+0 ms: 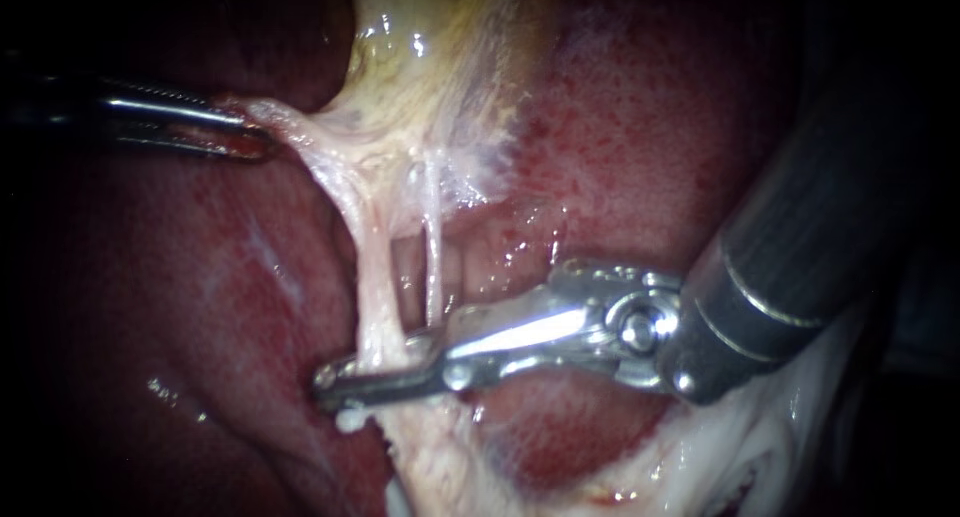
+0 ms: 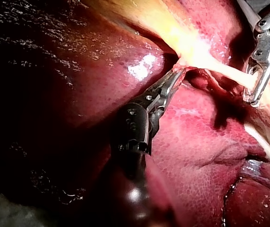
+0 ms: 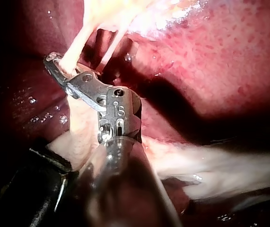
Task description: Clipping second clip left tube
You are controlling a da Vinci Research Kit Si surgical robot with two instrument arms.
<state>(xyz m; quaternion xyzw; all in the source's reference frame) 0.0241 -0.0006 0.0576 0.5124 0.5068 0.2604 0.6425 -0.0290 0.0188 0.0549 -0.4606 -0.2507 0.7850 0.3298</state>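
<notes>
My left instrument (image 1: 252, 137), a dark shaft ending in slim steel jaws, comes in at the upper left of the endoscope frame. Its jaws are nearly together and pinch a fold of pale stringy tissue (image 1: 295, 117) at the foot of the glossy yellow gallbladder (image 1: 420, 67), which hangs at top centre. That tissue is drawn taut towards the left edge.

Two whitish strands run down from under the gallbladder through the middle of the frame, over the wet, dark red liver (image 1: 650, 127). The left tube (image 1: 372, 277) is the thicker, cream-coloured one. The right tube (image 1: 433, 267) is a thin pale thread just beside it, and a narrow gap shows between the two.

My right instrument (image 1: 335, 382), a thick grey shaft with a bright silver wrist and long narrow jaws, enters from the right edge and reaches to lower centre. Its jaws lie across the low end of the left tube and are closed down on it, one on each side. The right tube passes behind the jaws nearer the wrist, and I cannot tell whether it touches them.

In the right wrist view the jaw tips form a small loop around the left tube (image 3: 75, 47). I cannot make out a clip in any view.
</notes>
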